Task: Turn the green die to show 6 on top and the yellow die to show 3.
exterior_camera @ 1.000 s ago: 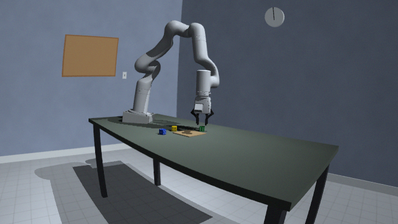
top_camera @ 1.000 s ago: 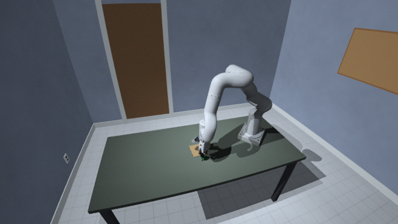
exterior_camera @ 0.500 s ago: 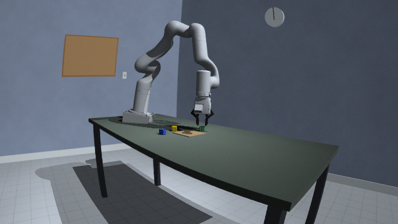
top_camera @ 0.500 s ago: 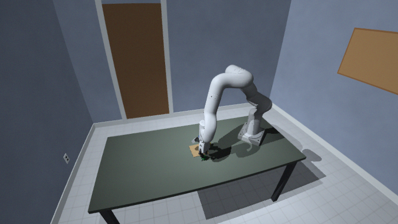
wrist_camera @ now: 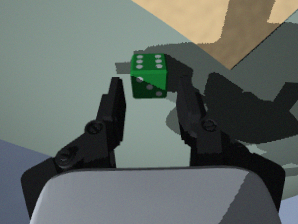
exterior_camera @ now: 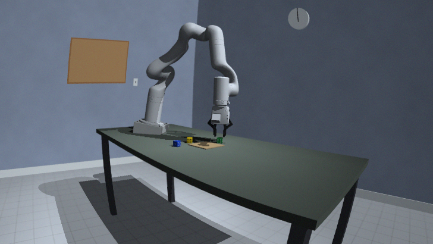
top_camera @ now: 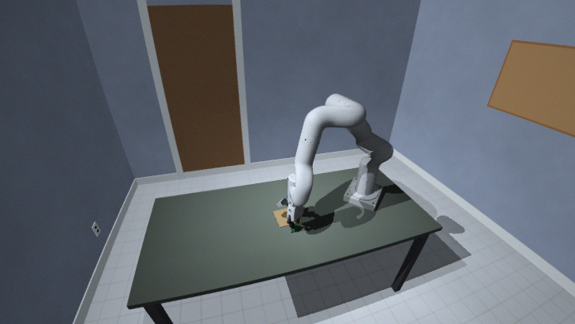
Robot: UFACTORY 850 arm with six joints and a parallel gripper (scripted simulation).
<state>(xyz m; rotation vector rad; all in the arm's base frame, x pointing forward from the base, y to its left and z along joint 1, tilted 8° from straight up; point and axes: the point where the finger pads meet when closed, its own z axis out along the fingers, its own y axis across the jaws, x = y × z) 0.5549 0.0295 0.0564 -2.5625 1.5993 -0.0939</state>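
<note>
Green die lies flat, squared to the hand.

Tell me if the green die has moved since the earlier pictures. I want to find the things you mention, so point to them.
No; in the exterior view the green die (top_camera: pixel 294 230) (exterior_camera: pixel 219 140) (wrist_camera: pixel 149 76) keeps its place relative to the robot's base (top_camera: pixel 354 199) (exterior_camera: pixel 148 130).
</note>
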